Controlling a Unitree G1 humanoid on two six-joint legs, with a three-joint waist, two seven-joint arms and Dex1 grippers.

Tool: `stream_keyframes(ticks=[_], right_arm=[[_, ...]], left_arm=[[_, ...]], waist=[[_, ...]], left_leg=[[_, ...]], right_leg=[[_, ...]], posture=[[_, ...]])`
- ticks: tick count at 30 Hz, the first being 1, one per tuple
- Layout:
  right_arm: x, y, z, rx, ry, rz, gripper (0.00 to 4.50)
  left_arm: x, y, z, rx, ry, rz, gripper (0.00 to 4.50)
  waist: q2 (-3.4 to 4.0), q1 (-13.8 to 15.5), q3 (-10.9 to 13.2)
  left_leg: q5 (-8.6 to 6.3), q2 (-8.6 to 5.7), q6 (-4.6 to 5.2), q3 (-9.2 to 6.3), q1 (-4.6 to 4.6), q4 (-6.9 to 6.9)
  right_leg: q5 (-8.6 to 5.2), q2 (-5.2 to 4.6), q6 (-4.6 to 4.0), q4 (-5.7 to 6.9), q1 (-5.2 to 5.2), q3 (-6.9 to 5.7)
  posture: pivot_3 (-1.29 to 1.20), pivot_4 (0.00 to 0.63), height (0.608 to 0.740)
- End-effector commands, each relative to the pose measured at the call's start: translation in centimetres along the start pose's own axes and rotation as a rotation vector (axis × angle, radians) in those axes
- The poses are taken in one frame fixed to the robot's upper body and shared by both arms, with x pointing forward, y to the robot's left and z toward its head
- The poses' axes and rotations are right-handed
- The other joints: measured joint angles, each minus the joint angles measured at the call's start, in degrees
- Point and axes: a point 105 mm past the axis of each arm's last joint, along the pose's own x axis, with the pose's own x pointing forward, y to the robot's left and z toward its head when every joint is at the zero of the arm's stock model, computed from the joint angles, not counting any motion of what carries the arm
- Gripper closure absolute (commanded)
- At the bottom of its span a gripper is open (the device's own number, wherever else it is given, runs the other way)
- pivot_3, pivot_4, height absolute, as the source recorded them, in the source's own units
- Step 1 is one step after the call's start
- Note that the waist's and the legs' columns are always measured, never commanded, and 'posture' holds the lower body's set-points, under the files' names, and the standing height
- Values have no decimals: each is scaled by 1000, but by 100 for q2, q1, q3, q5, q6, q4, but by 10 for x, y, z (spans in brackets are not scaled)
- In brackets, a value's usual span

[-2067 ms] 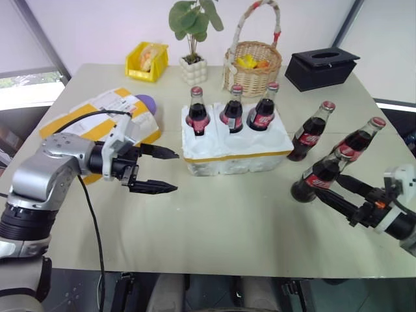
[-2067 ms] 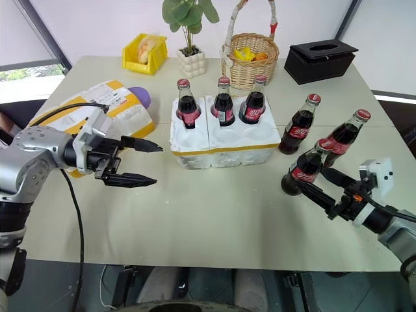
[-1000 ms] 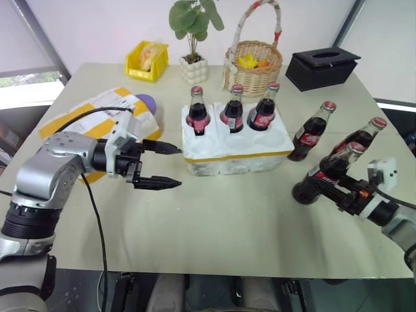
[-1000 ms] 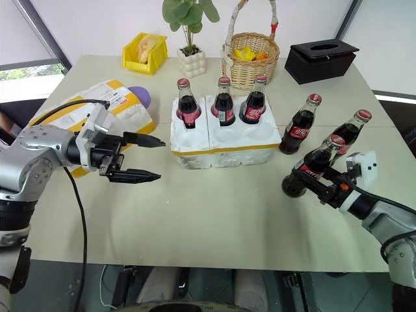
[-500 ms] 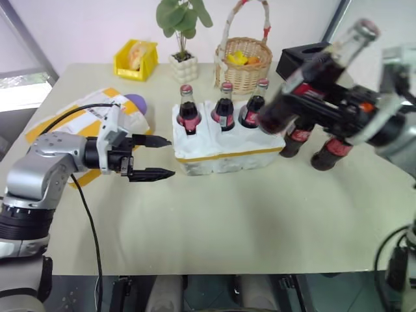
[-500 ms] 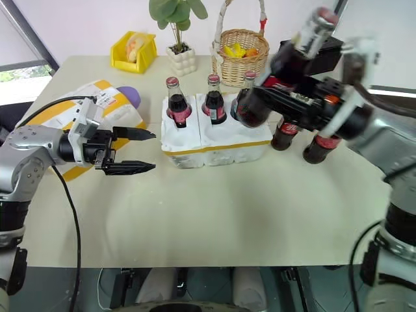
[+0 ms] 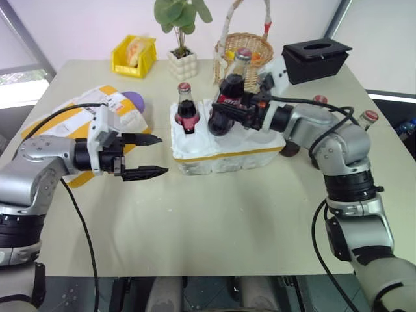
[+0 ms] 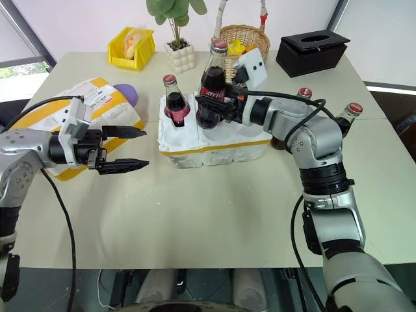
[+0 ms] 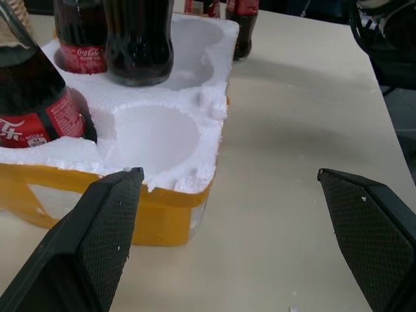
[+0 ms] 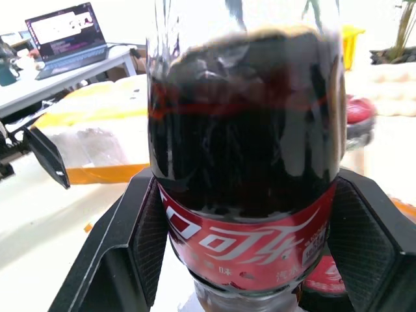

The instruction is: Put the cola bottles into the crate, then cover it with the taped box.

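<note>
While my right tool (image 8: 218, 107) pinches a cola bottle (image 7: 229, 97) over the crate (image 7: 227, 146), I'd line it up with a free hole first; left tool (image 7: 151, 156) hangs spread.

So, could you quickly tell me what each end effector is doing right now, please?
Left end effector: open, holding nothing, beside the crate.
Right end effector: closed on a cola bottle, held above the crate.
</note>
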Motion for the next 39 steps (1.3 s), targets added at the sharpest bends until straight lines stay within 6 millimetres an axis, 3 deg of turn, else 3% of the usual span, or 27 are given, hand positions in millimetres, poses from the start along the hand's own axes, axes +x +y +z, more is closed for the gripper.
stream_keyframes(ticks=[1,9,16,23,33,39], right_arm=[[4,23,40,-77,-127,98,1706],[-8,39,51,-100,-146,149,1706],[6,53,46,-100,-140,192,1706],[20,54,33,-94,-116,193,1706],[31,62,-6,-101,0,246,1706],[40,55,-36,-132,92,210,1706]], left_arm=[[-7,-1,10,49,-10,25,0],[-7,-1,8,45,-15,37,0],[-5,1,11,52,-24,32,0],[-12,8,18,66,-44,76,0],[-14,12,21,69,-79,128,0],[-11,12,24,69,-102,127,0]], waist=[[1,-15,1],[2,10,2],[2,-17,2],[2,-10,2],[2,-9,1],[2,-4,1]], left_leg=[[0,2,0,0,4,0],[1,5,-1,-3,9,3],[1,5,-1,-3,10,3],[1,5,-1,-3,11,3],[1,5,-1,-3,11,3],[2,5,-2,-3,12,3]], right_leg=[[0,2,-1,5,0,0],[0,6,-8,10,2,2],[0,7,-8,11,2,2],[1,7,-8,12,2,4],[1,8,-8,12,2,4],[1,8,-8,12,3,4]], posture=[[0,150,740],[0,150,740],[0,150,740],[0,150,740],[0,150,740],[0,150,740]])
